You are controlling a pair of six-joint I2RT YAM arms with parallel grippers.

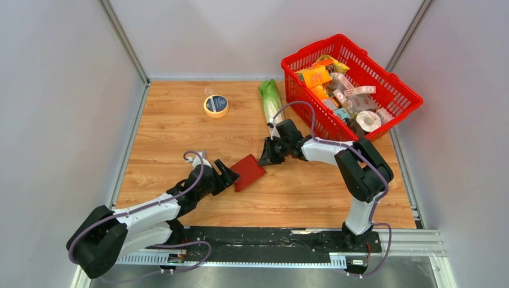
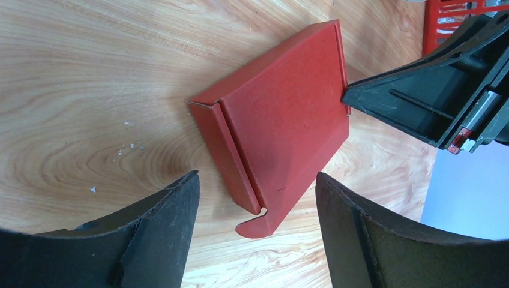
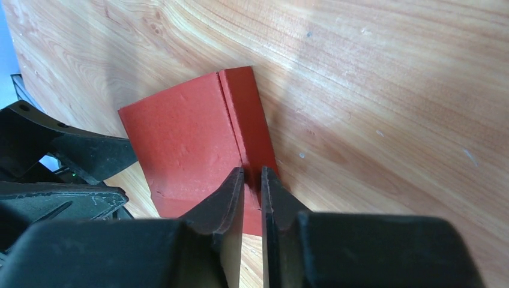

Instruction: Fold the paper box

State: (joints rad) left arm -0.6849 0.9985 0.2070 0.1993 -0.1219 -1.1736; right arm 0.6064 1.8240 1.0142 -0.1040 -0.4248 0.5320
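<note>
the left end effector (image 1: 228, 173) is mostly open and nothing is gripped by it. in its wrist view the paper box (image 2: 282, 120) is seen lying flat ahead of the two dark fingers (image 2: 174, 222), apart from both. the right end effector (image 3: 252, 175) is drawn nearly together, with only a narrow slit left. its tips are set at the crease where a side flap meets the box's top panel; whether the cardboard is pinched cannot be told. the box is found at the centre of the top view, on the wood-grain surface (image 1: 174, 138), between the two end effectors. a red mesh basket (image 1: 298, 90) of packets is seen at the upper right, and a tape roll (image 1: 216, 105) and a green packet (image 1: 270, 99) at the upper middle. the surface is enclosed by grey walls. in the right wrist view the lower edge of the box is hidden behind the fingers.
</note>
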